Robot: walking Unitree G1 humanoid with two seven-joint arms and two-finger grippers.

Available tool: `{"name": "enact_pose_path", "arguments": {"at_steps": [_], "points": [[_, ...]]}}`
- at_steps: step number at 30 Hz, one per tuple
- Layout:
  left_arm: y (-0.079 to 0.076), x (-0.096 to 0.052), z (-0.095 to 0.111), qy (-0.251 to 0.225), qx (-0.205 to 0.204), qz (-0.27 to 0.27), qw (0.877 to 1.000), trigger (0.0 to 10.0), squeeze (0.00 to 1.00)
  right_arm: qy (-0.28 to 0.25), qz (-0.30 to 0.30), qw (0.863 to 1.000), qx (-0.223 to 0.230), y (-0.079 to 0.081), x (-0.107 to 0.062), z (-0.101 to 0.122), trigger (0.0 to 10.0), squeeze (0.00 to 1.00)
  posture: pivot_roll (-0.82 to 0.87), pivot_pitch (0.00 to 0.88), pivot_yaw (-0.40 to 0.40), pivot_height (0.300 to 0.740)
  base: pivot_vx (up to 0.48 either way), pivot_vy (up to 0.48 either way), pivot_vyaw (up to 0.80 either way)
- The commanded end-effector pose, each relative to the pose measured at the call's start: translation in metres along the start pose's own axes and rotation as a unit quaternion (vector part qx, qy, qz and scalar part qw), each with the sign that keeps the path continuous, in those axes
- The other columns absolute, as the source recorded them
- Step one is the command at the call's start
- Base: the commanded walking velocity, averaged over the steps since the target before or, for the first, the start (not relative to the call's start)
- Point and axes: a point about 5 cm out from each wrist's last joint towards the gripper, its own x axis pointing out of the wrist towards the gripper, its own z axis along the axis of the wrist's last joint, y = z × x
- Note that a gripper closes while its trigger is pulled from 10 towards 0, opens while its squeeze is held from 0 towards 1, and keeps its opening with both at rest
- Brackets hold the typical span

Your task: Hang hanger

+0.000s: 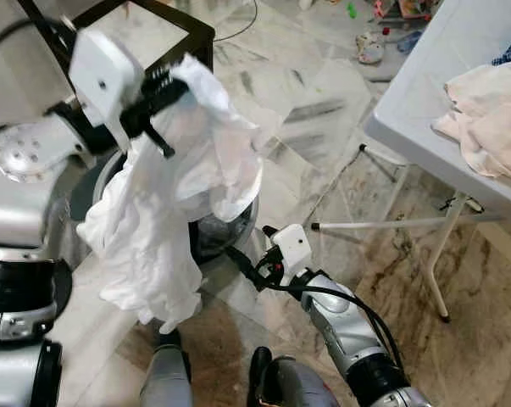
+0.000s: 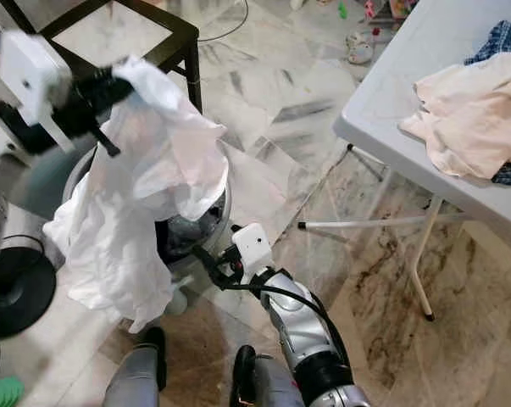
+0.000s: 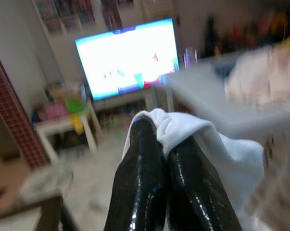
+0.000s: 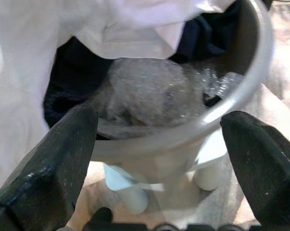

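Left eye view shows our left claw (image 1: 166,85) pinching a white garment (image 1: 166,212) by one bunched end, holding it up above the round laundry basket (image 2: 217,222), with the cloth draping down over the basket's rim. Our right claw (image 4: 159,144) hovers low just beside the basket with its fingers spread wide and nothing between them. No hanger can be made out, so we judge we are at the lifting-out step, and next the garment needs carrying toward the bench (image 1: 424,93), away from the basket, and a hanger found.
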Motion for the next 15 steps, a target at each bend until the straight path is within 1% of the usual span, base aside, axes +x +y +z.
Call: {"name": "enact_pose_path", "arguments": {"at_steps": [1,2,3,6,7,8,9,11,12,14,15], "points": [[0.0,0.007,0.047,-0.086,0.007,-0.011,0.996,0.0,0.0,0.011,0.0,1.0,0.005,0.003,0.0,-0.008,10.0,0.0,0.35,0.275,-0.107,0.74,0.0,0.0,0.0],[-0.001,0.008,0.054,-0.1,0.001,-0.012,0.995,0.0,0.0,0.01,0.001,1.0,0.006,0.004,0.0,-0.008,10.0,0.0,0.35,0.275,-0.105,0.74,0.0,0.0,0.0],[-0.002,0.009,0.062,-0.116,-0.017,-0.015,0.993,0.0,0.0,0.01,0.001,1.0,0.006,0.004,0.002,-0.008,10.0,0.0,0.35,0.275,-0.102,0.74,0.0,0.0,0.0],[-0.004,0.008,0.08,-0.161,-0.082,-0.018,0.983,0.0,0.0,0.009,0.0,1.0,0.008,0.005,0.003,-0.009,10.0,0.0,0.36,0.277,-0.098,0.74,0.0,0.0,0.0],[-0.004,0.007,0.081,-0.165,-0.103,-0.012,0.981,0.0,0.0,0.01,-0.001,1.0,0.009,0.005,0.003,-0.01,10.0,0.0,0.36,0.281,-0.097,0.74,0.0,0.0,0.0],[-0.003,0.004,0.078,-0.161,-0.119,-0.003,0.98,0.0,0.0,0.011,0.0,1.0,0.009,0.006,0.003,-0.011,10.0,0.0,0.37,0.282,-0.097,0.74,0.0,0.0,0.0],[-0.004,-0.001,0.067,-0.139,-0.14,0.014,0.98,0.0,0.0,0.013,0.001,1.0,0.009,0.007,0.003,-0.014,10.0,0.0,0.36,0.284,-0.097,0.74,0.0,0.0,0.0],[-0.006,-0.006,0.056,-0.12,-0.147,0.027,0.982,0.0,0.0,0.014,0.002,1.0,0.009,0.008,0.003,-0.015,10.0,0.0,0.36,0.287,-0.098,0.74,0.0,0.0,0.0],[-0.012,-0.016,0.039,-0.1,-0.182,0.048,0.977,0.0,0.0,0.015,0.003,1.0,0.008,0.008,0.002,-0.016,10.0,0.0,0.36,0.292,-0.102,0.74,0.0,0.0,0.0],[-0.024,-0.033,0.012,-0.056,-0.216,0.076,0.972,0.0,0.0,0.017,0.004,1.0,0.007,0.008,0.001,-0.017,10.0,0.0,0.36,0.296,-0.107,0.74,0.0,0.0,0.0],[-0.035,-0.046,-0.006,-0.026,-0.241,0.093,0.966,0.0,0.0,0.019,0.003,1.0,0.007,0.007,0.001,-0.018,10.0,0.0,0.36,0.301,-0.112,0.74,0.0,0.0,0.0]]}}
